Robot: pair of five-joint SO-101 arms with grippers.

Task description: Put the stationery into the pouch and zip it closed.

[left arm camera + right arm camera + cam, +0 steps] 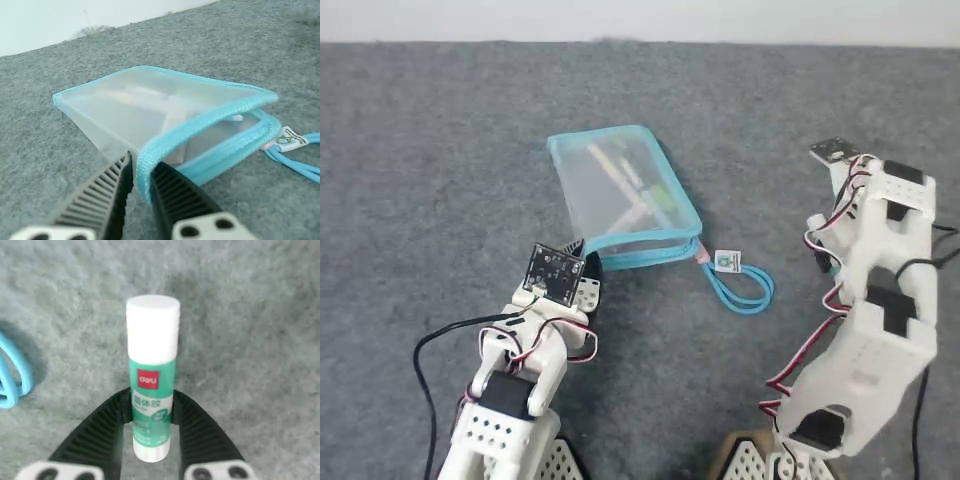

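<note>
Pouch: soft, limp, lying on bench.
Left fingers: closed, pinching pouch's zip-edge corner.
Glue stick: well apart from pouch; rigid, light, probably slippery. Right fingers clamp its lower barrel; a mid-barrel hold is advisable.

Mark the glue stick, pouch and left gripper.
glue stick [152,385], right wrist view, on its green label.
pouch [620,195], high view, on the clear side panel.
left gripper [141,167], left wrist view, midway between fingertips, at the pouch's blue edge.

Wears white plastic on left arm and right arm; carries black servo blocks, red-white-black cables; ends in black ribbed jaws on pale screw-holed mounts.
</note>
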